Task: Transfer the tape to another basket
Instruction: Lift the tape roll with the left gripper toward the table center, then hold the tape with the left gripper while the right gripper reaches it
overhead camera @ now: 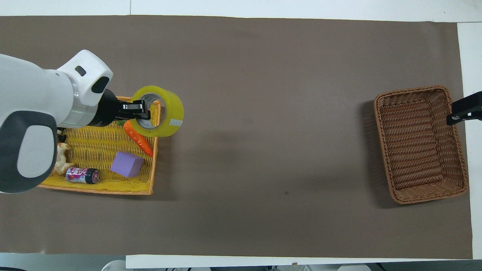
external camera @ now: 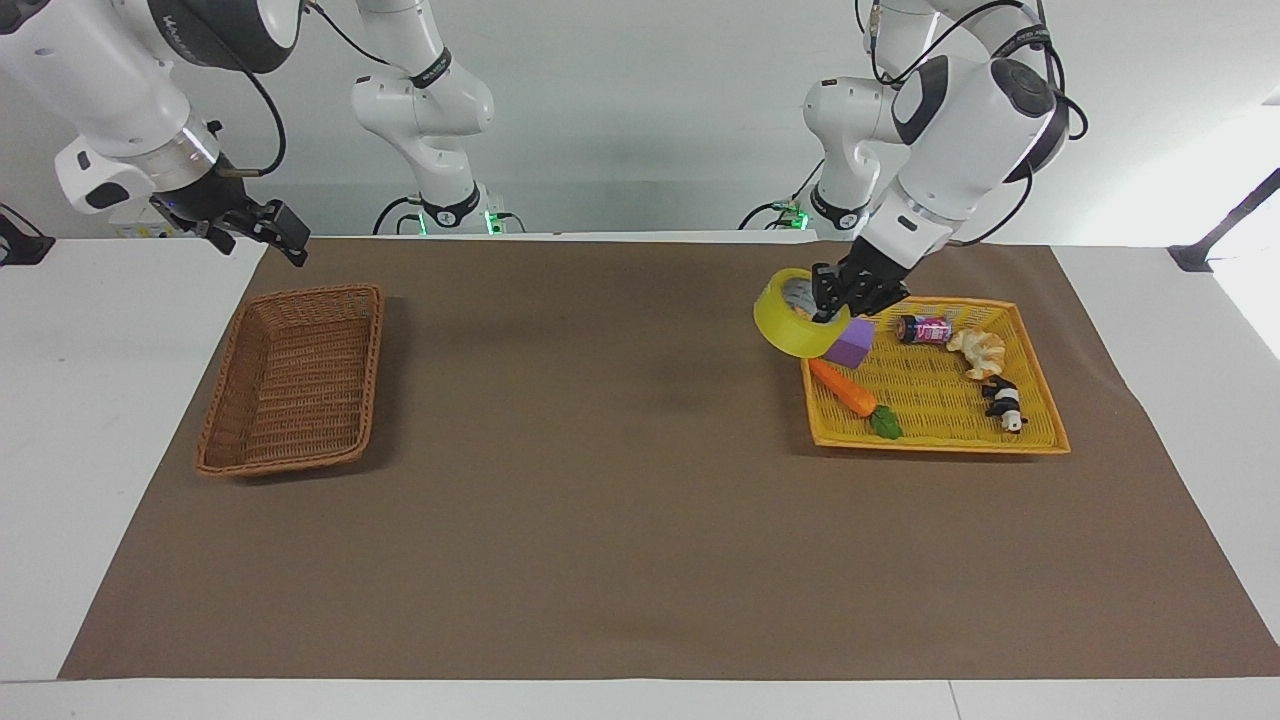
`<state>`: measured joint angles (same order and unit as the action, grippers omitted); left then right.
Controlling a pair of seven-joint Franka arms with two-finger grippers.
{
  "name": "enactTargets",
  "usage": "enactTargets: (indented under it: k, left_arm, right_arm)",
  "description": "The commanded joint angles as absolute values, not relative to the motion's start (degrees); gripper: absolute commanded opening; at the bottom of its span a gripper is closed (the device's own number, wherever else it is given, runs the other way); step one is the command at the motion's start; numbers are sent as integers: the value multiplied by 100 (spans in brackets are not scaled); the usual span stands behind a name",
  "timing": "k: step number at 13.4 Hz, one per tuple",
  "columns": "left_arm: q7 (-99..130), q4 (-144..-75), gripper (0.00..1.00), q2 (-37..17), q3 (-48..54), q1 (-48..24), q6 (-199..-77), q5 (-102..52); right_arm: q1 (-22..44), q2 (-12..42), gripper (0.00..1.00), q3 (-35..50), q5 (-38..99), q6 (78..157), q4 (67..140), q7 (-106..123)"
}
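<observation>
The yellow tape [external camera: 788, 326] [overhead camera: 166, 117] hangs tilted in the air over the corner of the yellow tray [external camera: 940, 432] [overhead camera: 94, 188] on the side toward the table's middle. My left gripper [external camera: 828, 300] [overhead camera: 145, 111] is shut on the roll's wall, with one finger inside the white core. The brown wicker basket [external camera: 290, 385] [overhead camera: 418, 145] lies empty at the right arm's end of the table. My right gripper [external camera: 288, 235] [overhead camera: 457, 113] waits open in the air beside the basket's end, holding nothing.
In the yellow tray lie a carrot [external camera: 845, 390] [overhead camera: 138, 139], a purple cube [external camera: 852, 346] [overhead camera: 127, 165], a small can [external camera: 925, 328] [overhead camera: 82, 175], a croissant [external camera: 980, 350] and a panda figure [external camera: 1003, 402]. Brown cloth stretches between tray and basket.
</observation>
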<state>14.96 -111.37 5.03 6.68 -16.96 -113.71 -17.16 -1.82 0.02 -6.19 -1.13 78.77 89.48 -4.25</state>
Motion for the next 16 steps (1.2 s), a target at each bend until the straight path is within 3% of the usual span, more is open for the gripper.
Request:
enactTargets:
  k: [1,8,13,14,16]
  left_arm:
    - [1643,-11162,0,562,571,-2029,-11513,-1802]
    - [1907,-11223,0,571,571,-2259,-11821,-1793]
    - [1890,-11250,0,571,580,-2451,-11839,-1793]
    - [1933,-11250,0,571,580,-2583,-11917,-1793]
    - [2091,-11250,0,519,589,-2768,-12172,-1793]
  right_arm:
    - [-211,-105,100,-598,-105,7866,9070,-290]
    - [-202,-123,100,-563,34,7840,9158,190]
    - [-150,-412,100,-563,2701,8655,9964,782]
    - [-36,-648,100,-563,3551,9023,10532,782]
    - [401,-695,100,-554,4243,9814,10845,835]
